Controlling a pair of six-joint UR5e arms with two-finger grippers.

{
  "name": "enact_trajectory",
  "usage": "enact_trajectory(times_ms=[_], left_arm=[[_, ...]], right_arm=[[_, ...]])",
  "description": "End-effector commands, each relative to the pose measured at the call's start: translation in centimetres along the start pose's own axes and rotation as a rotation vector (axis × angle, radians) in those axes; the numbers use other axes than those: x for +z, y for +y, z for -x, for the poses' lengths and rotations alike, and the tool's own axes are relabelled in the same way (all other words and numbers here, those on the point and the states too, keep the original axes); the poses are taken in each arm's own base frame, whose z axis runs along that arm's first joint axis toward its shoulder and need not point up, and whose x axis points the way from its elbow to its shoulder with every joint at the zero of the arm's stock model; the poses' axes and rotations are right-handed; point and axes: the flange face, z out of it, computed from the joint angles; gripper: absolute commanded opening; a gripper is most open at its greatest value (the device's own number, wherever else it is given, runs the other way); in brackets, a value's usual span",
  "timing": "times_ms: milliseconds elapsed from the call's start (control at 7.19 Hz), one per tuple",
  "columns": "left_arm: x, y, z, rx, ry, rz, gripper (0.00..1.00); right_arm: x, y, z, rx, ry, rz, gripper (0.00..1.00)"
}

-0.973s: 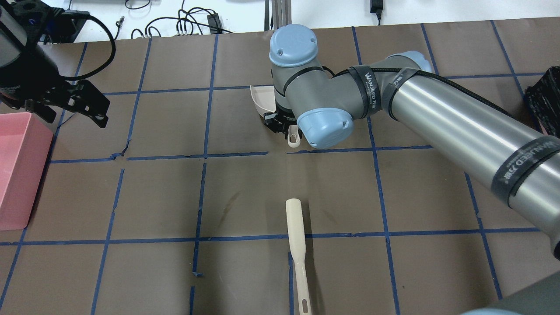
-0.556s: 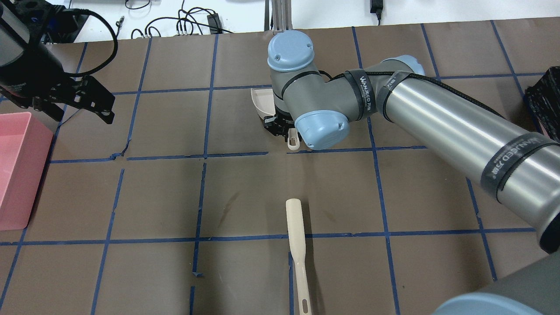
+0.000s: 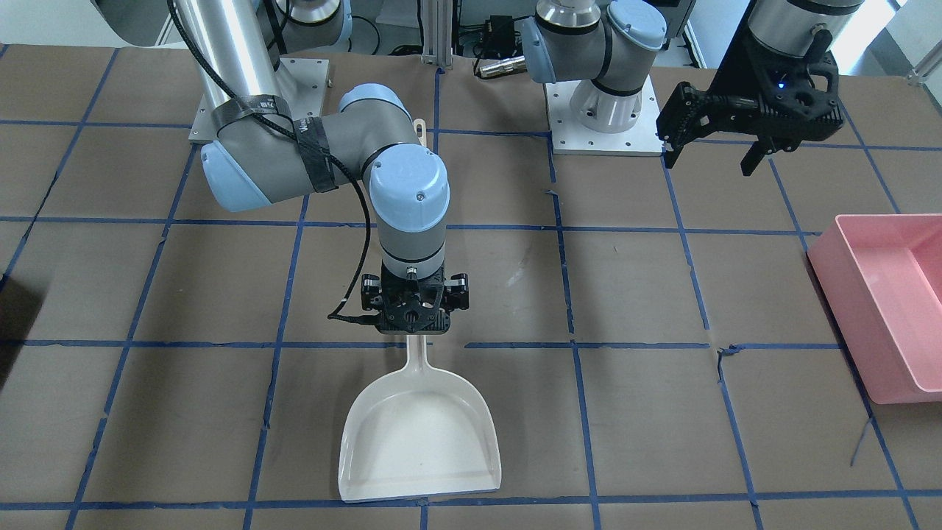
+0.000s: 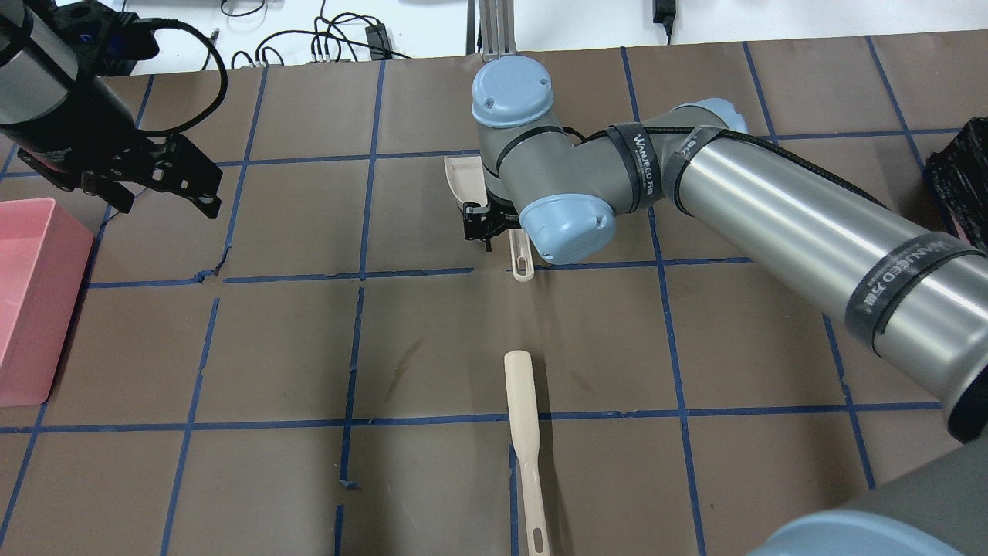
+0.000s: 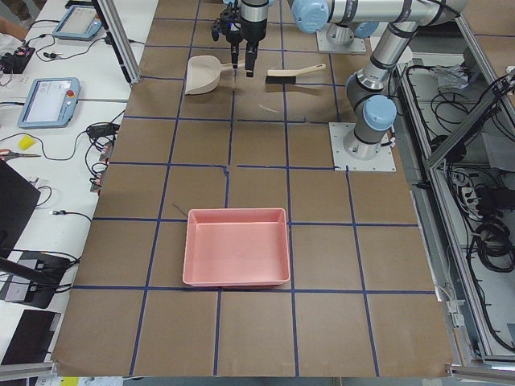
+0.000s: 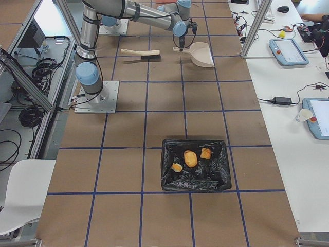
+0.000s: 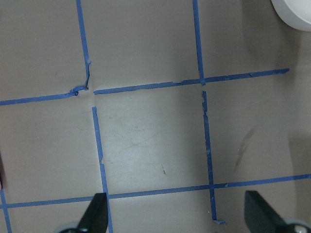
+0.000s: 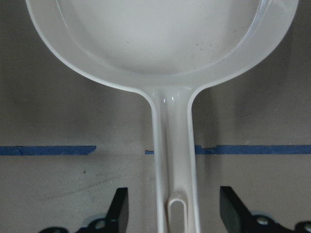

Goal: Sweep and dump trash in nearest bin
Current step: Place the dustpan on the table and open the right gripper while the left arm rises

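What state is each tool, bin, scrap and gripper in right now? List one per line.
Dustpan: empty, unheld, on table.
Brush: lying on table, unheld.
Black bin: holds three scraps.
Pink bin: empty.
Right gripper: jaws open, straddling dustpan handle.
Left gripper: jaws open, empty.

Bright, even overhead light, soft shadows on the table (image 4: 270,347), mild sheen on the dustpan (image 8: 160,43).

Brown-papered bench (image 4: 293,340), gridded with blue tape (image 4: 309,276). Cables (image 4: 320,48) tangled past far edge. Teach pendant (image 6: 288,51) on white side table (image 6: 267,128). White chair (image 6: 23,198) near bench corner.
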Motion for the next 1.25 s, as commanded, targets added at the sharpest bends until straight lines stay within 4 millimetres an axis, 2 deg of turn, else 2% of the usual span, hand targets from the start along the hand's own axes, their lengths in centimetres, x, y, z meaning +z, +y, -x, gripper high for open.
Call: enact_trajectory(times_ms=[0, 139, 278, 417, 556, 695, 834, 973, 1112], left_arm=[[0.1, -0.1, -0.6, 0.007, 0.0, -0.004, 1.0], [0.1, -0.1, -0.6, 0.006, 0.0, -0.004, 1.0], [0.1, -0.1, -0.6, 0.006, 0.0, -0.004, 1.0], [0.0, -0.1, -0.8, -0.015, 0.013, -0.009, 1.0], [0.1, -0.2, -1.0, -0.035, 0.026, -0.011, 1.0], [0.1, -0.2, -1.1, -0.034, 0.026, -0.011, 1.0], [0.1, -0.1, -1.8, -0.023, 0.025, -0.01, 1.0], [0.1, -0.1, -2.3, -0.02, 0.024, -0.01, 1.0], [0.1, -0.1, -2.4, -0.016, 0.023, -0.01, 1.0]], right_arm=[[-0.8, -0.9, -1.2, 0.013, -0.004, -0.009, 1.0], [-2.7, -2.2, -3.2, 0.047, -0.011, -0.028, 1.0], [-6.9, -2.9, -6.2, 0.086, -0.017, -0.01, 1.0], [-10.8, -2.8, -10.4, 0.016, -0.007, 0.036, 1.0], [-14.2, -1.8, -14.9, -0.01, -0.006, 0.07, 1.0], [-18.2, 0.1, -18.2, 0.032, -0.015, 0.063, 1.0], [-22.2, 2.6, -19.7, 0.03, -0.016, 0.031, 1.0], [-24.4, 5.1, -19.8, 0.02, -0.009, 0.032, 1.0], [-25.3, 6.1, -19.4, 0.011, -0.013, 0.017, 1.0]])
